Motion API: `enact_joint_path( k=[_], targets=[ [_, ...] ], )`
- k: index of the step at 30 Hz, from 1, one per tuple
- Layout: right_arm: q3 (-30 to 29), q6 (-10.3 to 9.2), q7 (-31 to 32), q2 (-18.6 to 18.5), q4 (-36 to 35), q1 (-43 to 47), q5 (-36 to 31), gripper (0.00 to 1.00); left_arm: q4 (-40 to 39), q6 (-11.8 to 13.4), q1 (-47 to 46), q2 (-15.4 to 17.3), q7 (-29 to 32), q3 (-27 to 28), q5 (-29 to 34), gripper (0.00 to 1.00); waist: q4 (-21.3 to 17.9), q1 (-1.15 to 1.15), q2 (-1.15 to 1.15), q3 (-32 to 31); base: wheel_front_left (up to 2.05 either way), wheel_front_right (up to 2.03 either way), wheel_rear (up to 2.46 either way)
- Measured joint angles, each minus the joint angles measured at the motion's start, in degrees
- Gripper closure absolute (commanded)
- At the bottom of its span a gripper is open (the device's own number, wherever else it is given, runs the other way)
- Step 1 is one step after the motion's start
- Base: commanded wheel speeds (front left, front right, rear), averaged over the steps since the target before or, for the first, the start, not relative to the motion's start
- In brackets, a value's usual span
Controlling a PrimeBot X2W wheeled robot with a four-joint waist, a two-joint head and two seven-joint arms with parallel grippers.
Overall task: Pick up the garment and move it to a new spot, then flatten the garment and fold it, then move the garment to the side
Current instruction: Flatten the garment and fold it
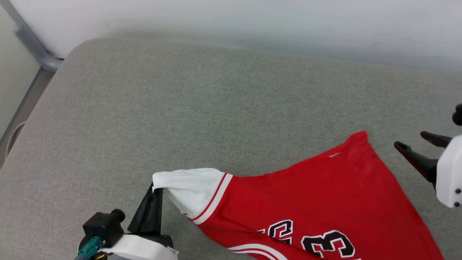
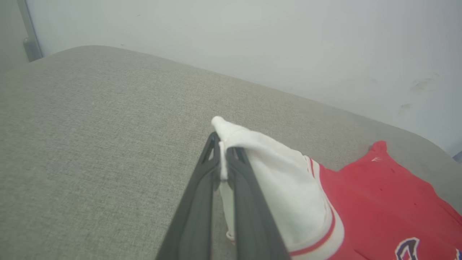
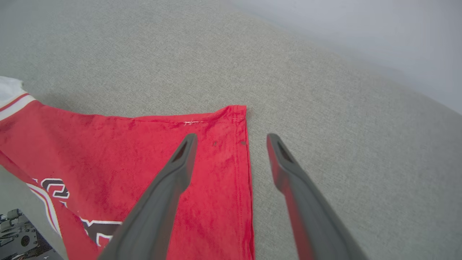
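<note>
Head view: a grey pad [image 1: 180,108] of coarse woven cloth with a rounded far-left corner carries the garment [image 1: 325,202], which lies on the pad's near-right part. The garment is a red jersey of soft, faintly nappy knit. Its body is spread nearly flat, and one square hem corner reaches toward the middle of the pad's right side. Black, white-outlined numerals show sideways at the pad's near edge.

The white sleeve [image 1: 187,186], trimmed with red-and-white stripes, is drawn out toward the pad's near-left part and lifted off the cloth into a blunt point. There the left gripper [image 1: 156,189] has its two long dark fingers pinched together on the sleeve's edge. The left wrist view shows the white fabric [image 2: 274,169] squeezed between the slender ribbed fingers of that gripper [image 2: 223,151] above the pad [image 2: 90,126].

At the pad's right side the right gripper [image 1: 410,140] holds nothing. In the right wrist view its tapered matte fingers stand far apart [image 3: 231,138], straddling the stitched side hem of the garment [image 3: 126,151] just below the hem corner, above the pad [image 3: 343,126].

Beyond the pad's far edge rises a smooth pale wall [image 1: 252,18]. A grey metal tube [image 1: 32,43] runs off the pad's far-left corner.
</note>
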Motion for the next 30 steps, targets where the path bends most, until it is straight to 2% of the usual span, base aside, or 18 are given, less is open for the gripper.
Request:
enact_joint_path(
  k=[7,12,22,30],
  targets=[
    [8.2,-0.01,8.5,-3.8,9.0,-9.9,-0.5,0.0,0.2,-0.7,-2.6,-1.1,-0.8,-1.3,0.4,1.0,2.4,0.01,0.0,3.2,0.0,0.0,0.0],
    [12.9,-0.01,10.3,-4.6,15.3,-15.7,-1.9,0.0,0.2,-1.0,-4.3,-1.9,-1.5,-2.3,0.7,1.0,4.0,0.01,0.0,5.9,0.0,0.0,0.0],
    [20.6,0.0,8.7,-4.3,25.5,-22.0,-2.4,0.0,1.2,-2.0,-8.3,-3.5,-2.4,-4.1,1.3,1.0,6.3,0.01,0.0,11.3,0.0,0.0,0.0],
    [25.4,-0.02,5.7,-6.2,28.8,-23.4,0.0,0.0,2.5,-2.4,-10.0,-4.1,-2.9,-4.3,1.5,1.0,7.1,0.0,0.0,13.1,0.0,0.0,0.0]
  ],
)
